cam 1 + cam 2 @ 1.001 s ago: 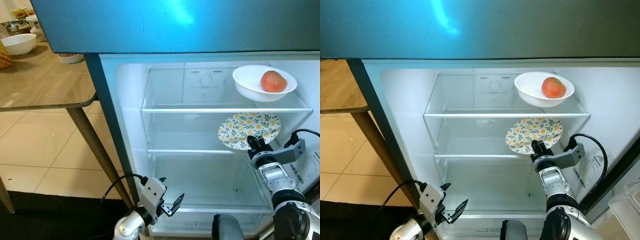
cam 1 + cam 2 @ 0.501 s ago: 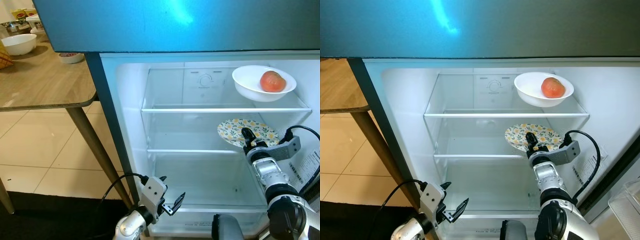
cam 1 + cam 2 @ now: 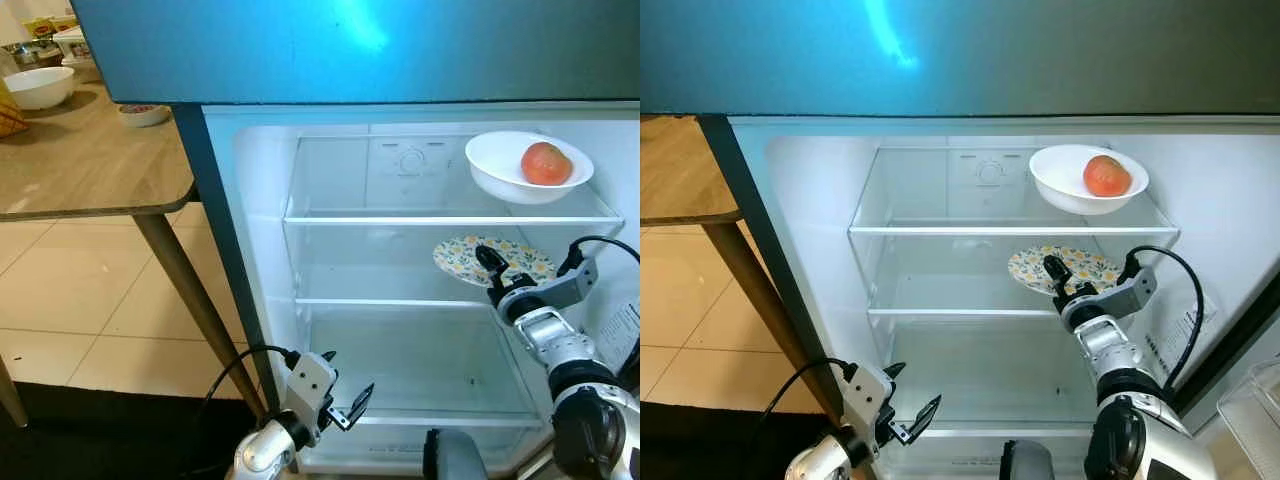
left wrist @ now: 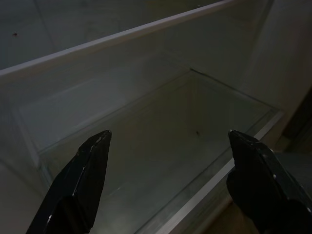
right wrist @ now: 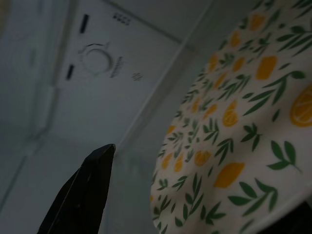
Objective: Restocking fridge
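Floral plate [image 3: 1063, 268] lay on the fridge's middle shelf [image 3: 940, 311], below the white bowl [image 3: 1087, 180], the right gripper [image 3: 1057, 277] open around its rim. Best drawn straight back. Left gripper [image 3: 911, 418] hung open below that shelf.

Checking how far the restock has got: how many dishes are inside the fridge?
2: a white bowl holding a tomato on the top shelf, and a lemon-print plate on the middle shelf, at the right end effector.
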### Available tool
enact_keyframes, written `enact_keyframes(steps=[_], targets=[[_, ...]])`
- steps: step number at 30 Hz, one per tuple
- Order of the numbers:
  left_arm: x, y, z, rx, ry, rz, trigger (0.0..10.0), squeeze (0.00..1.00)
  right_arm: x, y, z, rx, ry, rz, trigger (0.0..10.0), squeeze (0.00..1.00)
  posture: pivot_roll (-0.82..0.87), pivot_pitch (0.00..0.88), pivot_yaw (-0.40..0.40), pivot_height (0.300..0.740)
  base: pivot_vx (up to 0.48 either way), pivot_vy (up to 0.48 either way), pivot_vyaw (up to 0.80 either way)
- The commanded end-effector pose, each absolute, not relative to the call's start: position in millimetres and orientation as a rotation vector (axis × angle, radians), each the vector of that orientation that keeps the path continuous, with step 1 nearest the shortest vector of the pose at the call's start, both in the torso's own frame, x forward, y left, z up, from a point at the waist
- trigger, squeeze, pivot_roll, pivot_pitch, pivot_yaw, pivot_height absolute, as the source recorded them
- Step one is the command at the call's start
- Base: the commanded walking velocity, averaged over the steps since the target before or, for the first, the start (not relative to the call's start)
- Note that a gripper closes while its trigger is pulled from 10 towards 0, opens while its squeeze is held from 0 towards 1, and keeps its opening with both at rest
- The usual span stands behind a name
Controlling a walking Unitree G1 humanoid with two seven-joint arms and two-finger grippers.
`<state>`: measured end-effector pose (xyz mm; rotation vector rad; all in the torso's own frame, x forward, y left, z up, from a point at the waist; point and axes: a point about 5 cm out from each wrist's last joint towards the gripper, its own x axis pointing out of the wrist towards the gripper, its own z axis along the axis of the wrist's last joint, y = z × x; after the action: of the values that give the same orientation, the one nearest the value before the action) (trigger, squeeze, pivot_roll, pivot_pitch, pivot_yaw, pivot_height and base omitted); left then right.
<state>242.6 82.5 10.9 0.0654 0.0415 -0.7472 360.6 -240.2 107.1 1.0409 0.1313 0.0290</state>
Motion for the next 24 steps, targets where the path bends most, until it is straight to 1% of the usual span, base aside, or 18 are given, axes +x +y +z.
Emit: enact_keyframes(steps=[1,6,7,9,11,19,24], targets=[[242.3,78.0,13.0,0.053,0.026,-0.751,10.0,0.00,359.5,-238.1,108.7,1.049,0.139,0.092,10.0,0.00,-0.10,0.000,-0.012,0.450,0.000,0.000,0.00],[243.2,78.4,13.7,0.055,0.024,-0.752,10.0,0.00,354.9,-227.5,102.7,1.015,0.227,0.209,10.0,0.00,-0.09,0.000,-0.015,0.450,0.000,0.000,0.00],[243.4,79.2,13.5,0.057,0.025,-0.751,10.0,0.00,352.4,-222.2,98.6,0.976,0.264,0.253,10.0,0.00,-0.09,0.000,-0.015,0.450,0.000,0.000,0.00],[243.4,79.4,13.3,0.057,0.026,-0.751,10.0,0.00,351.9,-220.8,97.5,0.965,0.272,0.261,10.0,0.00,-0.09,0.000,-0.015,0.450,0.000,0.000,0.00],[243.1,79.5,12.9,0.059,0.029,-0.754,10.0,0.00,349.9,-213.1,95.2,0.969,0.301,0.318,10.0,0.00,-0.09,0.000,-0.014,0.450,0.000,0.000,0.00],[243.4,78.8,13.5,0.061,0.026,-0.760,10.0,0.00,346.2,-204.3,97.4,0.942,0.326,0.441,10.0,0.00,-0.09,0.000,-0.014,0.450,0.000,0.000,0.00],[243.6,78.9,13.7,0.061,0.025,-0.761,10.0,0.00,344.3,-202.5,96.5,0.919,0.341,0.466,10.0,0.00,-0.09,0.000,-0.012,0.450,0.000,0.000,0.00]])
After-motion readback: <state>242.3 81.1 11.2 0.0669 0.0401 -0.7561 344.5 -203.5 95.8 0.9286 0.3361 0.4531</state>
